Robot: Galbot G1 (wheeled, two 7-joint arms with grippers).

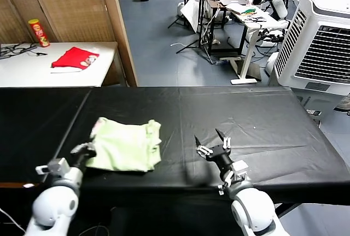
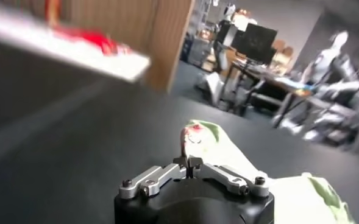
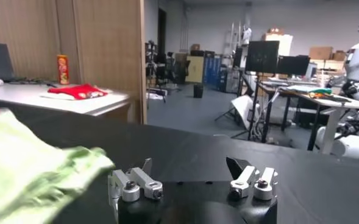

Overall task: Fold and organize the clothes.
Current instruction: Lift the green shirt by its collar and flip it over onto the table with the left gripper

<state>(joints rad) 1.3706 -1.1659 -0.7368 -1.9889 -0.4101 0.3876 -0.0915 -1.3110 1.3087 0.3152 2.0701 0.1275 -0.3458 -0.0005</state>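
step: gripping to fold | left gripper (image 1: 86,149) jaws clamped on T-shirt (image 1: 127,145) edge | right gripper (image 1: 213,143) jaws apart, idle beside | next: lift edge over

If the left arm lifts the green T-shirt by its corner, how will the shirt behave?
The light-green T-shirt lies crumpled in soft folds, so it will probably hang limp and unfold. It looks thin, so likely light. The left end effector, shut at its near-left corner, may drag it across the black table easily.
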